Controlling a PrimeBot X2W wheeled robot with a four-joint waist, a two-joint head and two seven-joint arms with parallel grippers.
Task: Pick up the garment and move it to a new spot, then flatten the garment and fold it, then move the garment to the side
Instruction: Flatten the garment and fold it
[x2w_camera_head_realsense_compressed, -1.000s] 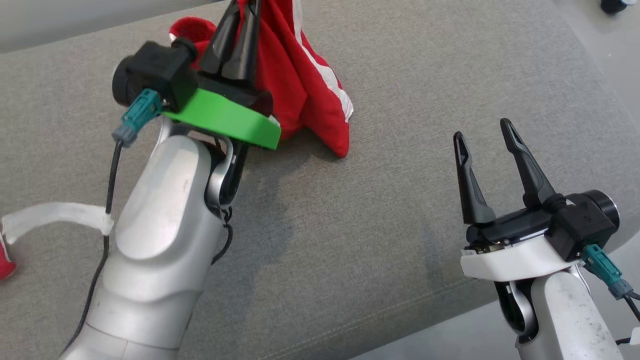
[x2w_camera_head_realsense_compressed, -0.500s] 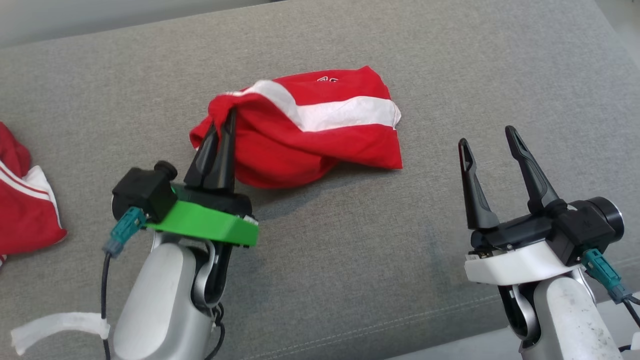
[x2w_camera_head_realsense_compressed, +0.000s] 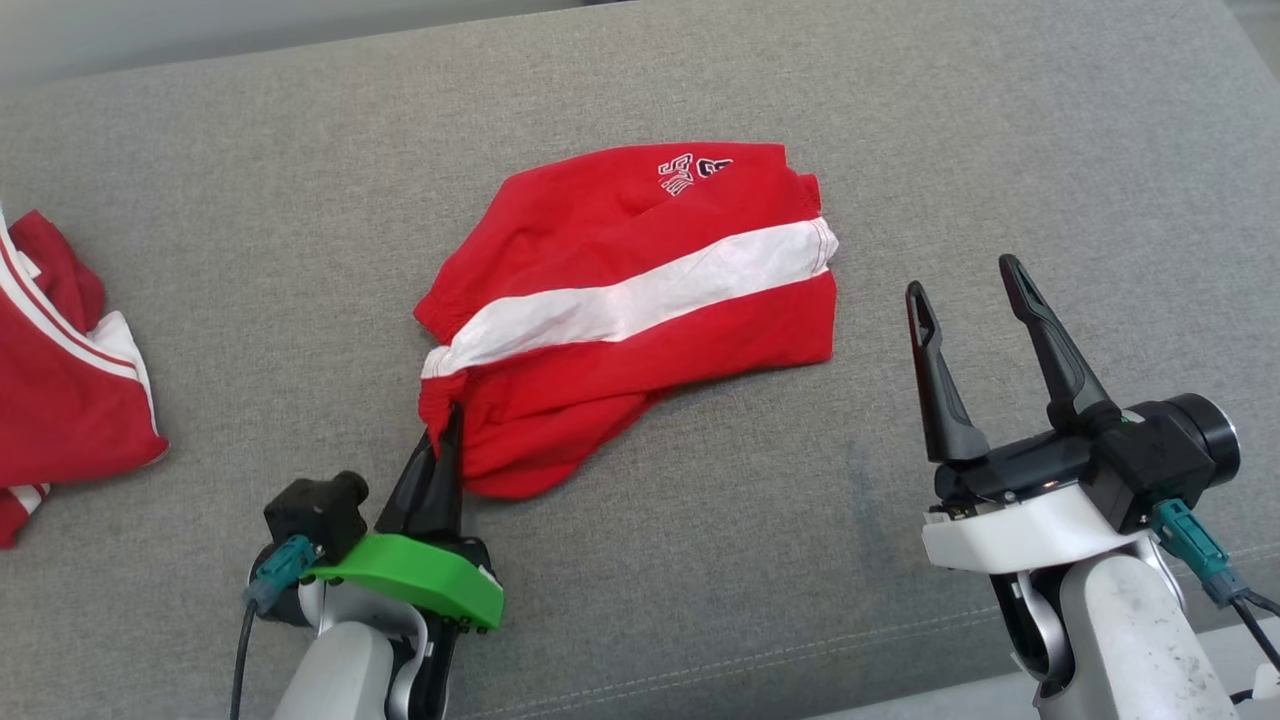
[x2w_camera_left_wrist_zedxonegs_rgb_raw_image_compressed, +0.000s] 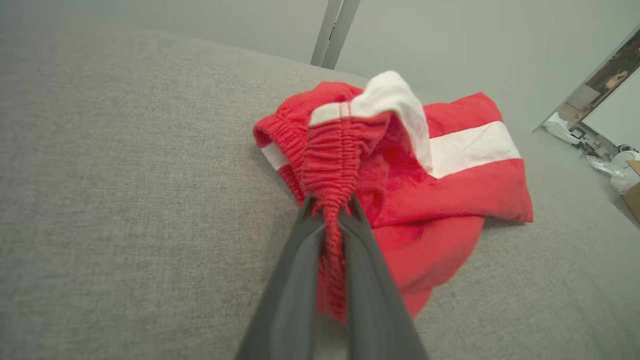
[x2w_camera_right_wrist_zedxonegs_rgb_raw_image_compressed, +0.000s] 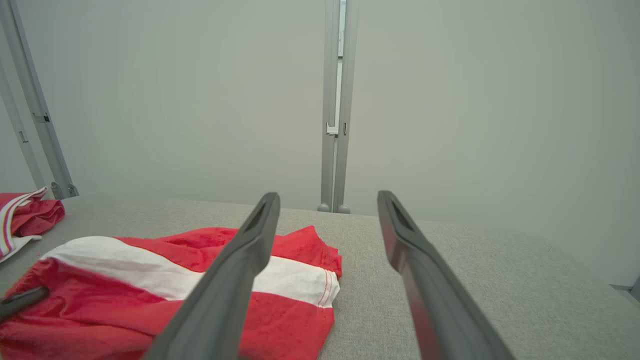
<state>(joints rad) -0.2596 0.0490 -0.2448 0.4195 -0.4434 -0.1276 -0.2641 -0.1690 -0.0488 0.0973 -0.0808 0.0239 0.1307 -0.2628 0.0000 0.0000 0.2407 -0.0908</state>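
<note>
You are looking at a pair of red shorts with a broad white stripe and an elastic waistband (x2w_camera_head_realsense_compressed: 640, 310), lying near the middle of the grey upholstered cushion (x2w_camera_head_realsense_compressed: 700, 580), slightly toward 12 o'clock. The left jaws are squeezing fully together on the gathered red waistband (x2w_camera_left_wrist_zedxonegs_rgb_raw_image_compressed: 332, 165) at the shorts' 7 o'clock corner, and in the left wrist view the cloth is bunching between the two dark fingers (x2w_camera_left_wrist_zedxonegs_rgb_raw_image_compressed: 295, 280). The right jaws are standing spread as wide as they go and holding nothing, with their fingers (x2w_camera_head_realsense_compressed: 935, 380) hovering at about 4 o'clock of the shorts, near the hem but apart from it. A second red and white garment (x2w_camera_head_realsense_compressed: 60, 400) is sitting well away at 9 o'clock.

The shorts seem to be resting at their new spot, so flattening looks like the step you are entering. They are not lying flat: the waistband end is puckering into a peak, and a fold of red cloth is tucking under at 6 o'clock.

To do this well, try working low, drawing the waistband toward 8 o'clock just above the cushion, since lifting would likely bunch the cloth again. Consider bringing the right jaws to the white-striped hem corner (x2w_camera_right_wrist_zedxonegs_rgb_raw_image_compressed: 327, 290) at 3 o'clock, pinching it, and pulling toward 3 o'clock so the two grips are stretching the fabric between them. Watch that you are pulling gently; thin cloth may slip out or drag the whole garment sideways
</note>
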